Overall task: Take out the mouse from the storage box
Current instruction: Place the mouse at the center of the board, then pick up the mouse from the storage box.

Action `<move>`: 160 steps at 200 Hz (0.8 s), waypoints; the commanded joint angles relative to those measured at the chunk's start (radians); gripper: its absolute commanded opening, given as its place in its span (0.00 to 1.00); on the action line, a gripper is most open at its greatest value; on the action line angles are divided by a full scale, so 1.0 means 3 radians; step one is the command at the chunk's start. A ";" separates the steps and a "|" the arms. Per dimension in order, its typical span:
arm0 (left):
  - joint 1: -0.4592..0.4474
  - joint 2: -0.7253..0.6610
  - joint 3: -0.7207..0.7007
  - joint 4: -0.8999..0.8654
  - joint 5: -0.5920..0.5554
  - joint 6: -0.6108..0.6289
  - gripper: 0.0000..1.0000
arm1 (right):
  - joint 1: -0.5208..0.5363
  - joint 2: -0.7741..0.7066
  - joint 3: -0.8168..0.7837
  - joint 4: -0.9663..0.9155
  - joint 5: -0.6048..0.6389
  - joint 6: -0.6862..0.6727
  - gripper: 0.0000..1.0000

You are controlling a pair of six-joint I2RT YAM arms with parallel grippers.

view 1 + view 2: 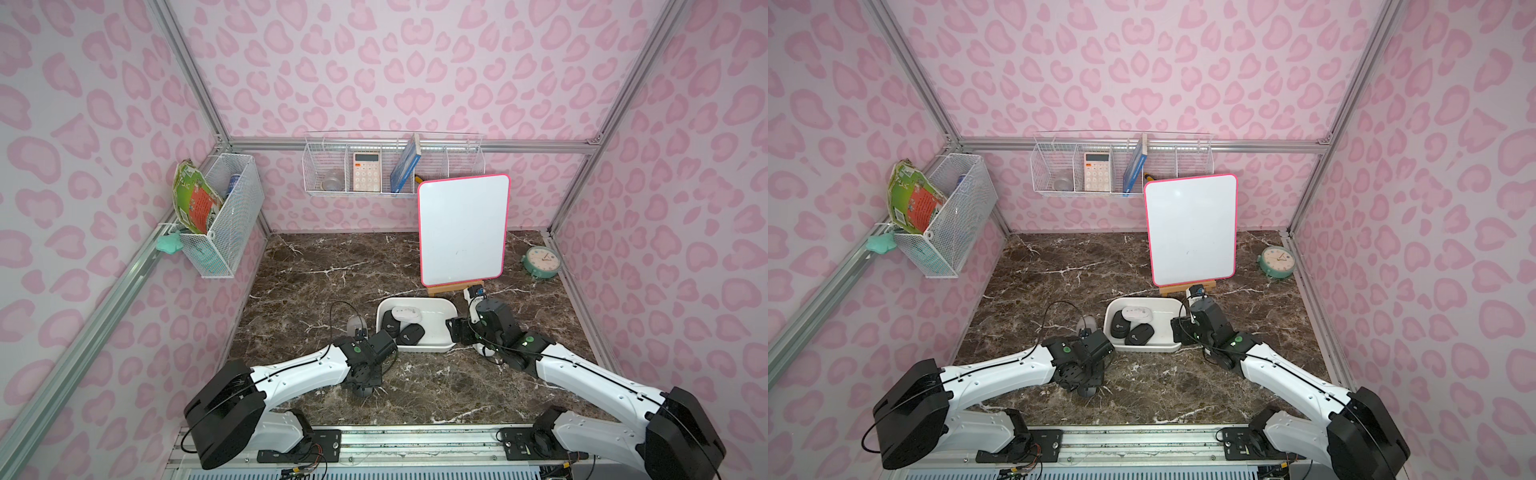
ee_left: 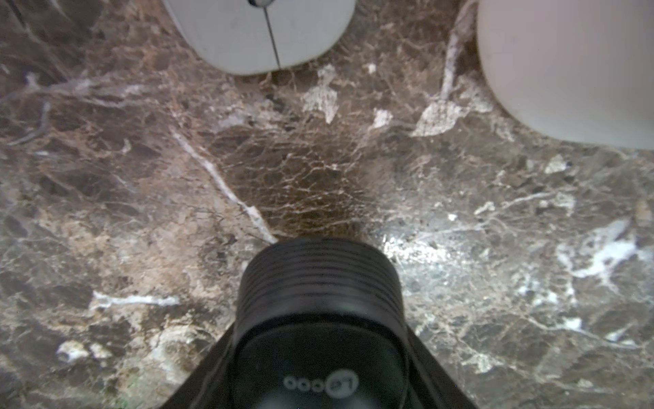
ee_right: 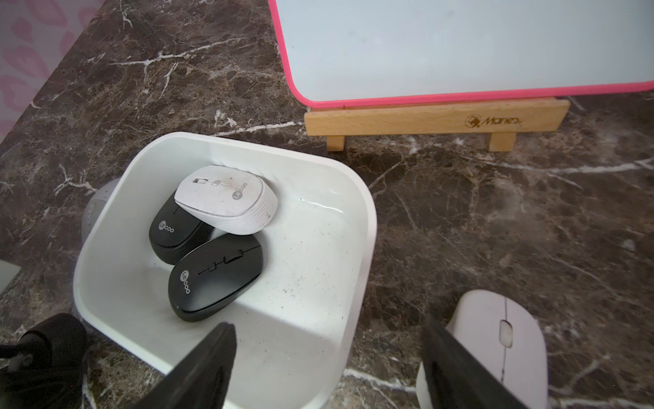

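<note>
- The held mouse (image 2: 318, 283), black, was out of the box (image 2: 566, 70) and low over bare worktop (image 2: 141, 212), apart from the box's corner.
- The left claw (image 2: 318, 354) was clamped on its sides, so the step in hand looked like setting it down.
- As I judge it, the next move called for lowering until the mouse rested, parting the claw, then lifting straight up so the grey mouse (image 2: 258, 35) just ahead was not nudged.
- 3 mice lay in the box: a white mouse (image 3: 226, 200) across a black mouse (image 3: 170, 233), with a 2nd black mouse (image 3: 216, 279) beside them.
- The right claw (image 3: 332, 368) stood apart and gripped nothing, 1 finger inside the box's wall and 1 outside, just beside a pale mouse (image 3: 495, 343) on the worktop.
- Whether the held mouse touched the worktop could not be told.
- In both top views the left arm (image 1: 299, 370) covered most of its claw and the held mouse.
- The left wrist view cut off the held mouse's rear and most of the grey mouse, and in the right wrist view a finger hid part of the pale mouse.
</note>
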 commanded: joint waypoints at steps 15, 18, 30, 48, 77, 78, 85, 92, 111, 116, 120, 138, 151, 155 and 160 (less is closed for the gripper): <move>-0.0001 0.0065 0.0026 0.0064 0.0062 0.0056 0.60 | 0.0040 0.0055 0.0069 -0.0029 0.0083 0.0005 0.84; 0.0000 0.0061 0.0025 0.0063 0.0065 0.0056 0.62 | 0.0041 0.0063 0.0077 -0.0032 0.0083 0.0003 0.84; -0.0001 0.0036 -0.0001 0.0081 0.0062 0.0062 0.67 | 0.0055 0.0089 0.0101 -0.0060 0.0090 -0.0013 0.84; 0.0002 -0.0049 -0.0016 0.0088 0.0049 0.0084 0.75 | 0.0081 0.0128 0.0123 -0.0068 0.0116 -0.0040 0.85; 0.0008 -0.0332 -0.0062 0.0051 -0.0046 0.0117 0.87 | 0.0168 0.0224 0.0217 -0.0104 0.0142 -0.0161 0.84; 0.0011 -0.0348 -0.0064 0.0051 -0.0052 0.0119 0.88 | 0.0176 0.0226 0.0218 -0.0104 0.0147 -0.0170 0.84; 0.0027 -0.0443 -0.0096 0.0046 -0.0098 0.0125 0.89 | 0.0223 0.0258 0.0233 -0.0096 0.0184 -0.0225 0.85; 0.0063 -0.0541 -0.0122 0.0041 -0.0136 0.0135 0.89 | 0.0266 0.0296 0.0259 -0.0101 0.0224 -0.0282 0.84; 0.0167 -0.0866 -0.0184 0.0004 -0.0211 0.0156 0.89 | 0.0394 0.0459 0.0403 -0.0153 0.0304 -0.0440 0.85; 0.0195 -0.0954 -0.0208 0.0007 -0.0237 0.0157 0.89 | 0.0435 0.0507 0.0444 -0.0173 0.0340 -0.0491 0.85; 0.0220 -0.1043 -0.0239 0.0019 -0.0255 0.0164 0.89 | 0.0467 0.0546 0.0467 -0.0180 0.0367 -0.0532 0.85; 0.0362 -0.1434 -0.0360 0.0035 -0.0337 0.0169 0.90 | 0.0637 0.0763 0.0597 -0.0198 0.0524 -0.0730 0.85; 0.0463 -0.1713 -0.0442 0.0026 -0.0374 0.0176 0.90 | 0.0757 0.0941 0.0719 -0.0246 0.0648 -0.0866 0.84; 0.0484 -0.1798 -0.0471 0.0025 -0.0392 0.0176 0.90 | 0.0793 0.0998 0.0761 -0.0253 0.0684 -0.0907 0.84; 0.0505 -0.1903 -0.0517 0.0025 -0.0421 0.0179 0.91 | 0.0830 0.1063 0.0796 -0.0255 0.0727 -0.0945 0.84</move>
